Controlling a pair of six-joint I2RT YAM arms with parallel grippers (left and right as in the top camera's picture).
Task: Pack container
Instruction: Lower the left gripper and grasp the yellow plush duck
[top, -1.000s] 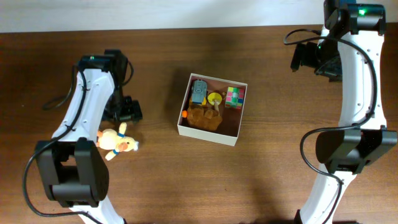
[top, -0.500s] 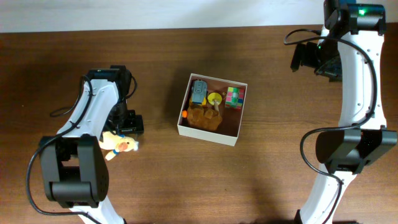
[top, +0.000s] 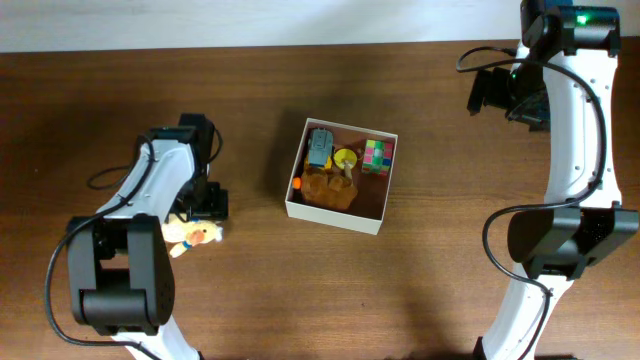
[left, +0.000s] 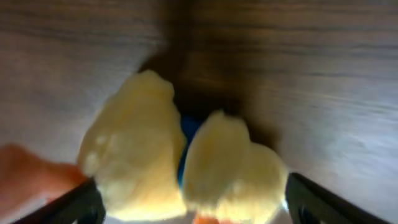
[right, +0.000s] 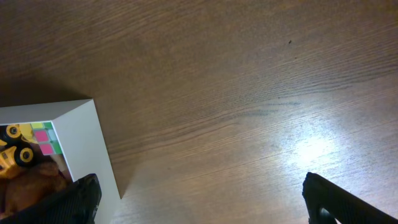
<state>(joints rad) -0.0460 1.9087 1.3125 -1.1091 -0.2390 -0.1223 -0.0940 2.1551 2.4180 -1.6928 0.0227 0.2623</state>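
Observation:
The container (top: 333, 218), a square white box with a pinkish-brown inside, sits mid-table. It holds a grey toy car (top: 320, 148), a yellow toy (top: 346, 158), a green-pink cube (top: 376, 155) and a brown plush (top: 328, 188). A yellow plush toy (top: 192, 233) lies on the table left of it. My left gripper (top: 203, 205) is low over that plush. In the left wrist view the plush (left: 137, 149) fills the space between my open left fingers (left: 193, 202). My right gripper (top: 500, 95) is open and empty at the far right; its wrist view shows the container's corner (right: 81, 143).
The dark wooden table (top: 430, 280) runs under everything. A pale wall strip (top: 300, 20) lines the far edge. Cables hang from both arms near their bases.
My left gripper has moved toward the near side and lowered onto the yellow plush toy, which now sits between its fingers. The right arm and the container have not moved.

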